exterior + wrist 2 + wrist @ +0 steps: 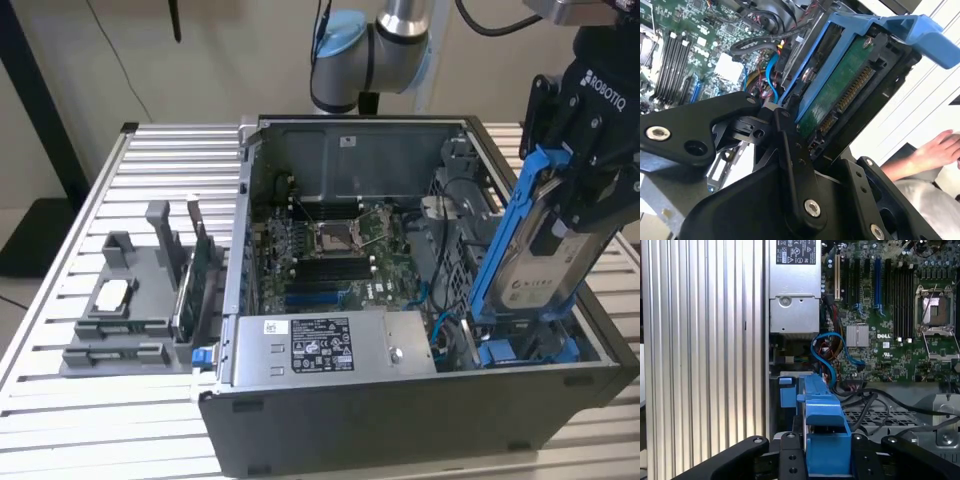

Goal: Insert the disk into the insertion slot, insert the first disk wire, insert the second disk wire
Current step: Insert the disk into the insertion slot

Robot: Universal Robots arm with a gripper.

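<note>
My gripper [585, 205] is shut on the disk [537, 275], a silver-grey drive with a pale label in a bright blue carrier frame [503, 235]. It hangs steeply tilted over the case's front corner at the exterior view's right, its lower end just above the insertion slot [522, 347] with blue rails. In the second wrist view the disk's green board and connector [840, 97] face the camera between my black fingers [790, 150]. The first wrist view has the blue carrier [825, 432] in my gripper [824, 462] above the slot's perforated metal [875, 417]. A loose blue wire [826, 346] curls beside the bay.
The open dark computer case [400, 420] holds a motherboard [330, 245] and a grey labelled power-supply box [325, 345]. A grey parts holder [120, 310] stands on the slatted table [60, 400] at the exterior view's left. A person's hand [940, 147] rests beyond the case.
</note>
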